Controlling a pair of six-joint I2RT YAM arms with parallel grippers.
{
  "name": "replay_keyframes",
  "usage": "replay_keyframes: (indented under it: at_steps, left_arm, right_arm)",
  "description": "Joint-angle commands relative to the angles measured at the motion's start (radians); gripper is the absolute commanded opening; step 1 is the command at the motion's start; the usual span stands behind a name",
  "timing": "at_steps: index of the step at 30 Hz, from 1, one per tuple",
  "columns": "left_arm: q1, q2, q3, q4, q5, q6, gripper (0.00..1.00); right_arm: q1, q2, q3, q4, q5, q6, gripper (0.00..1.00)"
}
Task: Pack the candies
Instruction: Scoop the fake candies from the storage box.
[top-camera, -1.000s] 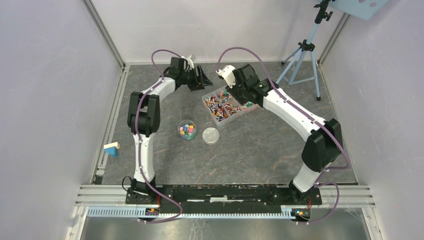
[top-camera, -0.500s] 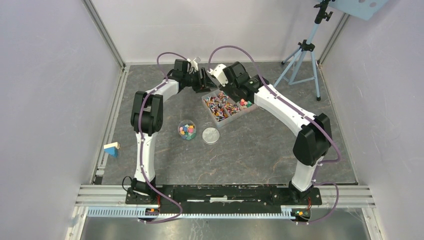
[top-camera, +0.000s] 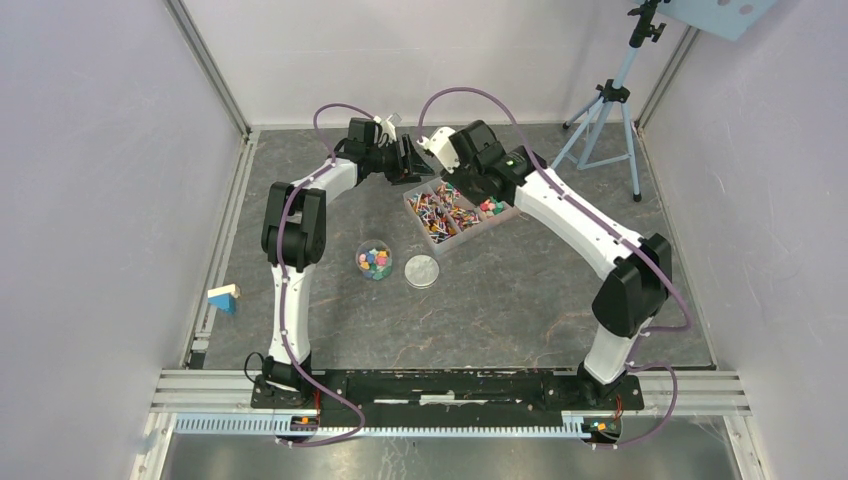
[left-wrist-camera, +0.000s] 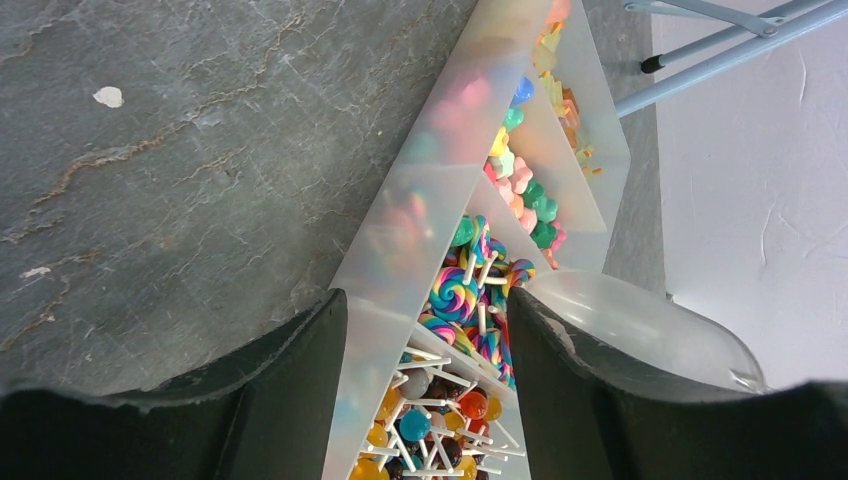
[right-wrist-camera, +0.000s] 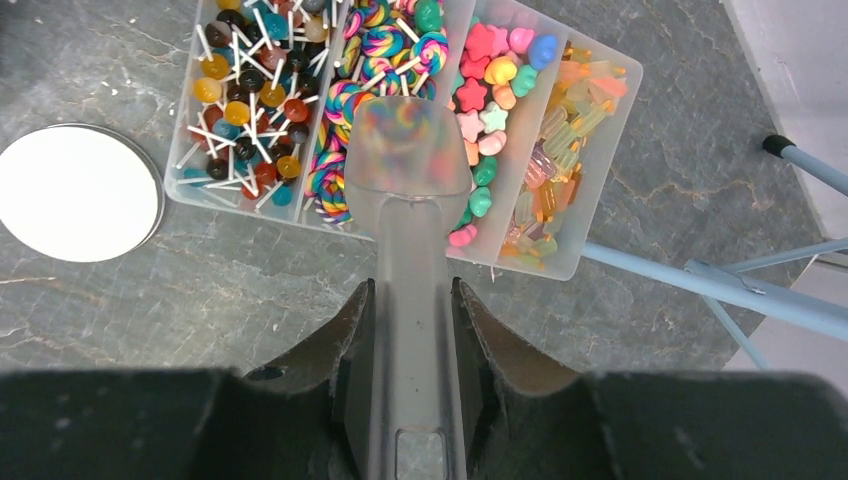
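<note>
A clear divided tray (top-camera: 470, 228) holds the candies: stick lollipops, swirl lollipops and tiny multicoloured sweets (right-wrist-camera: 490, 90). More small sweets fill a clear round jar (top-camera: 374, 260), with the round grey lid (top-camera: 422, 270) beside it. My right gripper (right-wrist-camera: 411, 285) is shut on the handle of a clear plastic scoop (right-wrist-camera: 408, 145), whose bowl hovers over the swirl lollipop compartment. My left gripper (left-wrist-camera: 425, 295) is open just outside the tray by its far left corner. In the top view the left gripper (top-camera: 408, 160) and the right gripper (top-camera: 452, 172) are close together.
A blue tripod (top-camera: 605, 110) stands at the back right, its legs near the tray's far end. A small blue and yellow block (top-camera: 223, 297) lies at the left edge. The lid also shows in the right wrist view (right-wrist-camera: 78, 193). Walls enclose the floor on three sides.
My left gripper has moved only slightly right by the tray's corner. My right gripper with the scoop has stayed over the tray's far end and shifted only slightly.
</note>
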Motion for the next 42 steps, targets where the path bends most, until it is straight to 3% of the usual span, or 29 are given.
replay_keyframes:
  at_steps: [1,15,24,30,42]
  left_arm:
    - [-0.002,-0.012,0.016,0.033,0.033,-0.016,0.66]
    - [-0.002,-0.01,0.024,0.024,0.039,-0.01,0.65]
    - [-0.002,-0.009,0.014,0.022,0.049,-0.014,0.64]
    - [-0.002,-0.01,0.016,0.022,0.05,-0.01,0.64]
    - [-0.001,-0.008,0.026,0.021,0.055,-0.012,0.64]
  right_arm:
    - [0.007,-0.094,-0.014,-0.003,-0.032,0.018,0.0]
    - [0.032,-0.06,-0.074,-0.061,0.027,0.022,0.0]
    - [0.033,-0.061,-0.121,0.043,0.048,0.024,0.0]
    - [0.032,-0.064,-0.012,-0.053,0.037,0.01,0.0]
    - [0.033,-0.086,0.004,-0.174,0.047,0.002,0.0]
